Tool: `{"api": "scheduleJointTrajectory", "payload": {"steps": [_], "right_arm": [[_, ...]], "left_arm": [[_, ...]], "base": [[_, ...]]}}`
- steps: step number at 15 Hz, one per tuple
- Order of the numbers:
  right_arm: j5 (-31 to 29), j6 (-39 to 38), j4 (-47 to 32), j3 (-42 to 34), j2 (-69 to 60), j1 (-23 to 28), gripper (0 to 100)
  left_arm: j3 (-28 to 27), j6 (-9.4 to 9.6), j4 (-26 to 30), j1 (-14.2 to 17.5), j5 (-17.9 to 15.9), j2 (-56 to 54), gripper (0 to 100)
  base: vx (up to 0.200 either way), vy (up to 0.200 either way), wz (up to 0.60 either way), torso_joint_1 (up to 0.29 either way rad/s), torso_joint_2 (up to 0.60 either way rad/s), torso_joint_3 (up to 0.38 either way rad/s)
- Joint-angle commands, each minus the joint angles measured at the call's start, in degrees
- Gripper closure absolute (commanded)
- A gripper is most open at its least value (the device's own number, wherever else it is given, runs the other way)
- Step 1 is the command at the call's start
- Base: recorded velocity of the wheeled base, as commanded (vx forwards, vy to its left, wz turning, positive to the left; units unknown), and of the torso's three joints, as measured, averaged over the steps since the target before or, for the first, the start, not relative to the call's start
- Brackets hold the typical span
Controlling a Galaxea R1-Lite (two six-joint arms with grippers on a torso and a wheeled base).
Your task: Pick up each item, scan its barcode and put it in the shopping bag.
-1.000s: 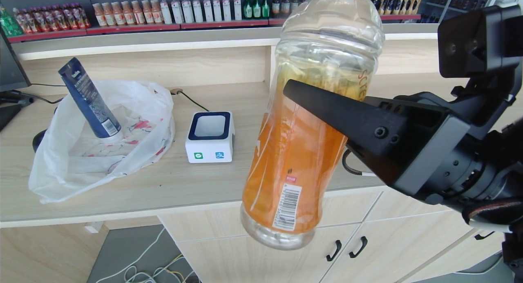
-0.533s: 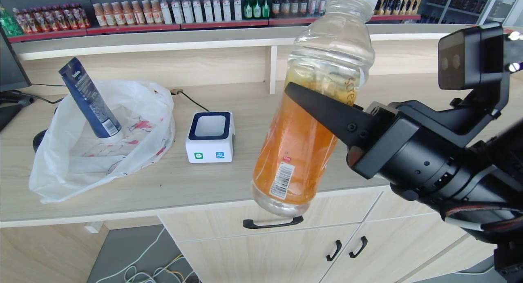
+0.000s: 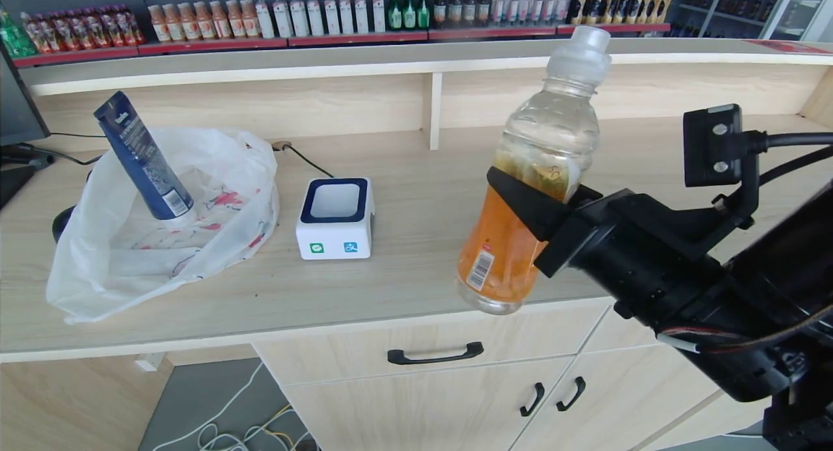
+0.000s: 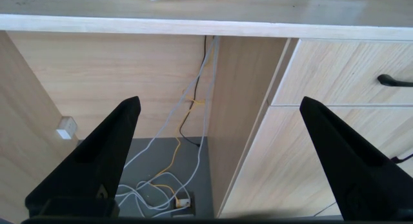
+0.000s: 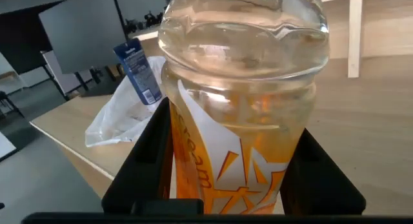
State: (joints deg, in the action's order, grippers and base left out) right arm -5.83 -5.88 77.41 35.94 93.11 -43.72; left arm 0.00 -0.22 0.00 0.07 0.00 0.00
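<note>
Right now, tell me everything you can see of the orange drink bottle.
The bottle is clear plastic with a pale cap, part full of orange drink, its barcode low on one side. It leans slightly, cap up, in the air near the front edge of the counter, clamped mid-body by the right gripper.

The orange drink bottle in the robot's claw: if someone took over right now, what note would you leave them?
Right gripper: shut on the orange drink bottle, held above the front edge of the counter, right of the scanner.
Left gripper: open, empty, low before the cabinet.
Done: blue tube stands in the shopping bag.
To do: scan the barcode on the bottle, then bag it.
</note>
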Motion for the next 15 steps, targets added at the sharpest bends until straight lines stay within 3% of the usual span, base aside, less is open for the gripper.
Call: {"api": "scheduleJointTrajectory", "payload": {"steps": [1, 3, 8, 15], "right_arm": [[-6.48, 1.92, 0.02, -0.96, -0.91, 0.65, 100], [-11.4, 3.15, 0.02, -1.31, -1.0, 0.03, 100], [-11.75, 11.41, 3.36, -2.89, -1.09, 0.21, 100], [-11.75, 10.97, 5.29, -2.01, 0.23, 0.74, 100]], "left_arm": [[0.0, -0.04, 0.0, 0.01, 0.0, 0.0, 0], [0.0, -0.04, 0.0, 0.01, 0.0, 0.0, 0], [0.0, -0.04, 0.09, 0.01, 0.0, 0.0, 0], [0.0, -0.04, 0.09, 0.01, 0.0, 0.0, 0]], "base": [[0.0, 0.0, 0.0, 0.0, 0.0, 0.0], [0.0, 0.0, 0.0, 0.0, 0.0, 0.0], [0.0, 0.0, 0.0, 0.0, 0.0, 0.0], [0.0, 0.2, 0.0, -0.01, 0.0, 0.002]]}}
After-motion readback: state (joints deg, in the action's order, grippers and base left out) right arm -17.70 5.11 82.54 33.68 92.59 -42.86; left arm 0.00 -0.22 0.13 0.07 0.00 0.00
